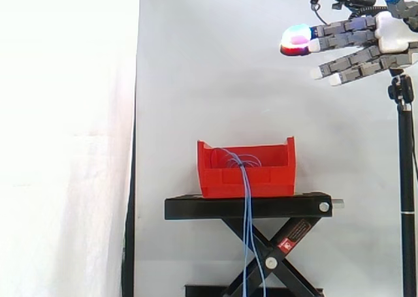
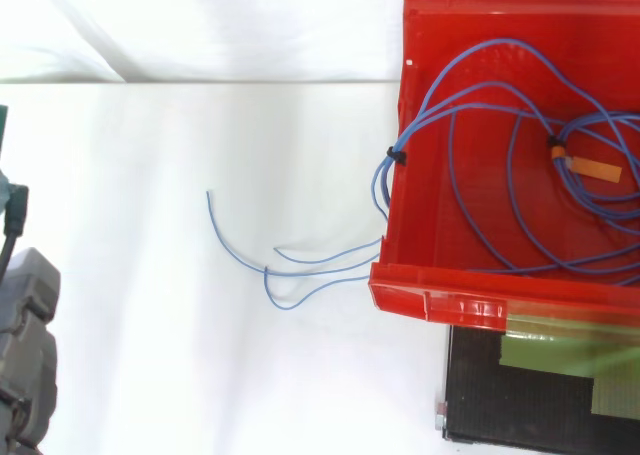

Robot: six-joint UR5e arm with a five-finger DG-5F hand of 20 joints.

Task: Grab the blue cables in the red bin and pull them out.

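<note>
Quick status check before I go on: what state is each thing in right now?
hand: open, fingers straight, high up, apart from the bin, holding nothing
blue cables: coiled in the bin, several strands draped over its rim, hanging down
red bin: upright on the stand
black stand: raised, scissor legs spread

Lab setup, white curtain backdrop, black scissor-lift stand, tripod pole
</note>
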